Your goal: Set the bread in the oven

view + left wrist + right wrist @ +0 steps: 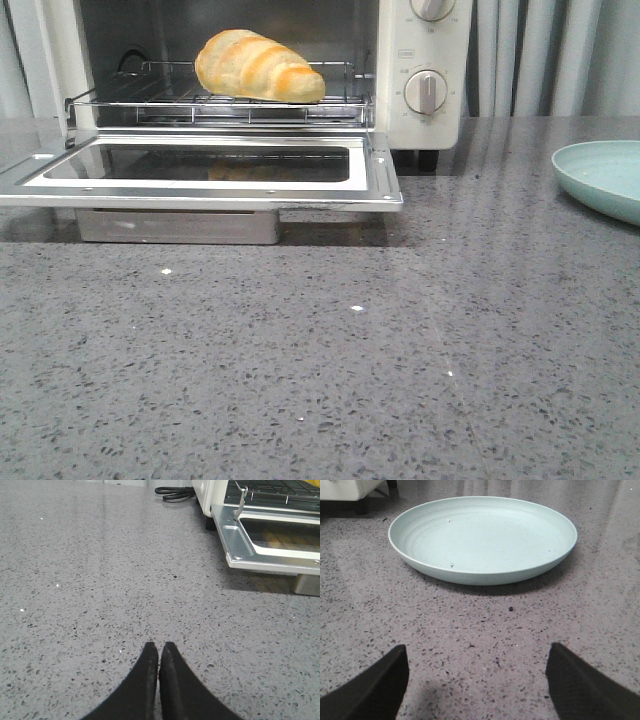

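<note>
The bread (258,66), a golden-brown striped roll, lies on the wire rack (150,100) of the cream-white oven (430,60). The oven's glass door (200,165) hangs open, flat over the counter. Neither gripper shows in the front view. In the left wrist view my left gripper (159,647) is shut and empty, low over the bare grey counter, with the oven door's corner (265,545) ahead of it. In the right wrist view my right gripper (477,652) is open and empty, just short of a pale green plate (482,537).
The pale green plate (605,175) is empty and sits at the counter's right side. The open door overhangs a metal crumb tray (180,225). A black cable (175,492) lies beside the oven. Grey curtains hang behind the oven.
</note>
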{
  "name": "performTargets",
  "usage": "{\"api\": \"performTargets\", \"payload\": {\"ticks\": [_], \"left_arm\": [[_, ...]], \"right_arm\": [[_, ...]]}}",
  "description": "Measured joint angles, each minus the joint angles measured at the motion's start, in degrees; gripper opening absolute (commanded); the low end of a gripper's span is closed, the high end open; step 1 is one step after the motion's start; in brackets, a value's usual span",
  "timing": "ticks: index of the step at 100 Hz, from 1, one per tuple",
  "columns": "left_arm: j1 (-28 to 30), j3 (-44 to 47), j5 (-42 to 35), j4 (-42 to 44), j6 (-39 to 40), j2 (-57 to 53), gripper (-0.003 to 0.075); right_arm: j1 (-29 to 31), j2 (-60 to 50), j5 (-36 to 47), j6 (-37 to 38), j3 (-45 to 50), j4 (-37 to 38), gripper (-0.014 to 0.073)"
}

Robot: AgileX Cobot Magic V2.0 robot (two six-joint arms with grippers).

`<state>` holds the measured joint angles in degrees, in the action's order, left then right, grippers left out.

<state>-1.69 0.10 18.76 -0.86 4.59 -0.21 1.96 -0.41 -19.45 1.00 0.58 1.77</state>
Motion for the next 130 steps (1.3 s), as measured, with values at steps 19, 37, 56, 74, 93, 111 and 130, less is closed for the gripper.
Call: {"api": "performTargets", "payload": {"ticks": [19,37,56,74,93,111,130], "left_arm": [[0.0,0.0,0.0,0.0,0.0,0.0,-0.0021],[0.0,0.0,0.0,0.0,0.0,0.0,-0.0021],[0.0,0.0,0.0,0.0,0.0,0.0,-0.0021],[0.0,0.0,0.0,0.0,0.0,0.0,-0.0021],[0.0,0.0,0.0,0.0,0.0,0.0,-0.0021],[0.0,0.0,0.0,0.0,0.0,0.0,-0.0021],[0.0,0.0,0.0,0.0,0.0,0.0,-0.0021]], "right_arm": [[0.0,0.0,0.0,-0.1,0.0,0.0,0.0517],[0.0,0.0,0.0,-0.1,0.0,0.0,0.0517],[0.0,0.0,0.0,-0.1,0.0,0.0,0.0517],[0.0,0.0,0.0,0.0,0.0,0.0,0.0517],[0.0,0.0,0.0,0.0,0.0,0.0,0.0517],[0.0,0.0,-0.3,0.0,0.0,7.6,0.0517],[0.0,0.0,-0.4,0.0,0.0,9.4,0.0517]]}}
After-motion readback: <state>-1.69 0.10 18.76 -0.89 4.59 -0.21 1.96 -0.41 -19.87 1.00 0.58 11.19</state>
